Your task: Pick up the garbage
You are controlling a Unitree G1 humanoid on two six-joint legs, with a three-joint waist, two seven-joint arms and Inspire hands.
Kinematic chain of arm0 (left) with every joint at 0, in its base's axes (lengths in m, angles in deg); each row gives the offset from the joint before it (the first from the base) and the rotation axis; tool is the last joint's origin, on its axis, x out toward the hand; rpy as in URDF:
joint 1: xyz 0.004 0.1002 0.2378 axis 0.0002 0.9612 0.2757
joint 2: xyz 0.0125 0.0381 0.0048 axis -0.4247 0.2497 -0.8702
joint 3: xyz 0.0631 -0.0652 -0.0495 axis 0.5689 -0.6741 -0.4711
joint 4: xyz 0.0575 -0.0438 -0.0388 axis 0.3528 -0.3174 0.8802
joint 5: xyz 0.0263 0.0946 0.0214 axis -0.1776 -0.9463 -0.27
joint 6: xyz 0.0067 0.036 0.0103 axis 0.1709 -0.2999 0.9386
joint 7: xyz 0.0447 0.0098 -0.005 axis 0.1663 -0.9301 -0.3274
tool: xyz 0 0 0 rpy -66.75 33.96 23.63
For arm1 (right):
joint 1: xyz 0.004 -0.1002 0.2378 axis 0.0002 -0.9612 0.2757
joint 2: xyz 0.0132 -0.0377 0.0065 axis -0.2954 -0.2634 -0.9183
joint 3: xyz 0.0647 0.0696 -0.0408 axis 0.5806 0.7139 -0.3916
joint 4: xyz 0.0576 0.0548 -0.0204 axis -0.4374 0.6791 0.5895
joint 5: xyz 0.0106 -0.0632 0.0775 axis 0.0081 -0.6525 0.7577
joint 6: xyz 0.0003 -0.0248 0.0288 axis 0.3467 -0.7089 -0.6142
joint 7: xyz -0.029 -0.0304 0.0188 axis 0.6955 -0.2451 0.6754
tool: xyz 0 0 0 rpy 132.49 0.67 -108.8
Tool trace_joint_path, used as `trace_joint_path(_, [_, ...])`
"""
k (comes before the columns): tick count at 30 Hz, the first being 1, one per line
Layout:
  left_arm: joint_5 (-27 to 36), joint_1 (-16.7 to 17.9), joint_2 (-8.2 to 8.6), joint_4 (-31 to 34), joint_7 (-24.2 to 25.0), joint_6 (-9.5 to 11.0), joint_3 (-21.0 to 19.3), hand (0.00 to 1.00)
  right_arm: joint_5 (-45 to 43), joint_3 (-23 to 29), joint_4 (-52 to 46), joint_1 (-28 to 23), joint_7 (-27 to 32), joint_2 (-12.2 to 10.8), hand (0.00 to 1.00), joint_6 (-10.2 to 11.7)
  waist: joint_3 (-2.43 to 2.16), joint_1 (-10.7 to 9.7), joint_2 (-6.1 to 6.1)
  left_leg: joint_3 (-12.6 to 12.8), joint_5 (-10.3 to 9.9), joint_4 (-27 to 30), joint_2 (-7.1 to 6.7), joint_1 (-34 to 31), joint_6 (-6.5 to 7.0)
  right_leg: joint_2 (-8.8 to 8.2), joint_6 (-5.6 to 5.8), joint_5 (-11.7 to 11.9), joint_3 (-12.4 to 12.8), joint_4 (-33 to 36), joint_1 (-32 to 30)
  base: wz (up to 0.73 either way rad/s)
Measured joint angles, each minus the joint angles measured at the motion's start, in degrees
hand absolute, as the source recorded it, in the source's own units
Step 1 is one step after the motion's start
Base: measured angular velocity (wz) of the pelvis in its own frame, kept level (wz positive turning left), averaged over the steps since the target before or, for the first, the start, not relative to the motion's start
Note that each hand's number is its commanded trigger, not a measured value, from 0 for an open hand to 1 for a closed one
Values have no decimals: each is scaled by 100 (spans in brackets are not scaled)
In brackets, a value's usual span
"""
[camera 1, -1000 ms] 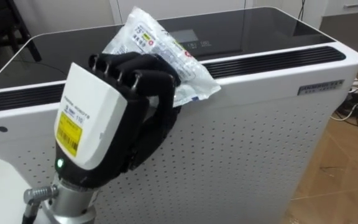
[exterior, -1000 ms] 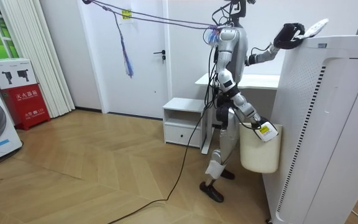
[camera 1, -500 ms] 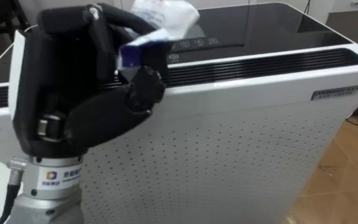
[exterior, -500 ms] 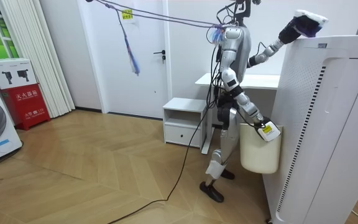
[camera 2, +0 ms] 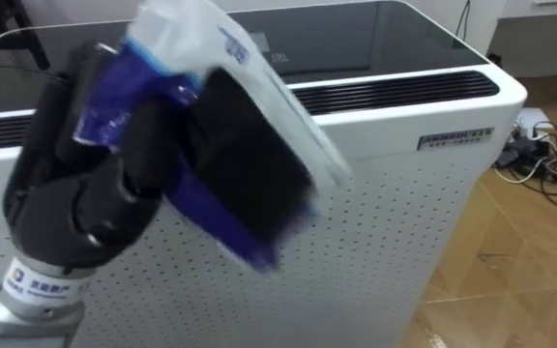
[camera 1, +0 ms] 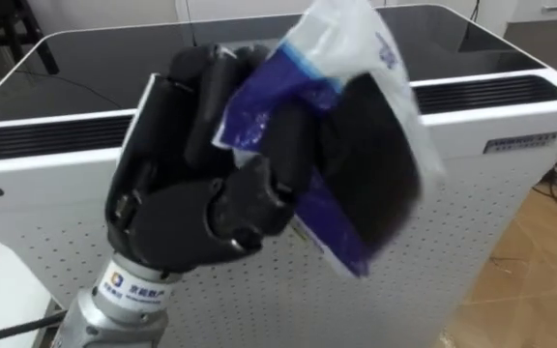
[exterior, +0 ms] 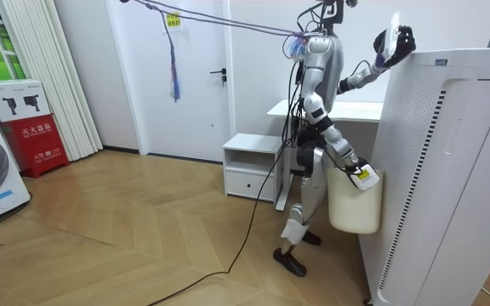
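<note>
**Left eye view: one bag held up in the left hand, in front of the unit**

1. Count: one plastic bag (camera 1: 356,116), one white unit (camera 1: 482,203), one bin (exterior: 354,208), and two hands.

2. Task item: the bag is clear and white film with a blue part. It is off the unit's top and held in the air, in front of the unit's upper edge. A dark patch shows through the film, possibly a black item inside the bag.

3. Left hand (camera 1: 201,208): raised, with the fingers and thumb curled tight round the bag's blue end.

4. Right hand (exterior: 360,176): in the room view it hangs low at the robot's side, at the bin's rim. Whether it grips the rim cannot be told at this range.

5. Containers: the bin is pale and hangs beside the robot's hip, close against the unit's side. Its inside is hidden.

6. Unit: it has a perforated front, a glossy black top (camera 1: 104,53) and a slatted vent (camera 1: 491,89) along the front edge.

7. Writing: the bag's print is blurred. A small plate (camera 1: 522,141) on the unit's front is too small to make out.

8. Stance: the robot stands upright on the wood floor, facing the unit.
</note>
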Motion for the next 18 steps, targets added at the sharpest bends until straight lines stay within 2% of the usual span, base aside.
trace_joint_path(2, [166,-19,45,0,200,-228,-3,100,1,-2,-3,9,-18,-1,100,-3,-2,-15,10,-8,0,38,5,-83,-1,2,-3,2,-23,10,-55,7])
trace_joint_path(7, [583,-28,124,0,365,-457,-14,100,1,-3,-10,51,-104,-38,100,-149,0,-20,19,-7,-1,40,4,-88,-1,-1,-3,2,-25,31,-59,0])
trace_joint_path(15, [614,-48,215,-37,463,-523,17,100,-6,-20,22,134,-176,-67,100,-232,14,-142,34,-18,-5,58,9,-162,1,1,-6,4,-33,82,-107,2])
trace_joint_path(18, [234,-9,202,-79,527,-564,35,100,-72,-31,33,133,-185,-51,100,-244,53,-109,57,12,-4,53,16,-183,1,-4,-11,3,-10,134,-159,-6])
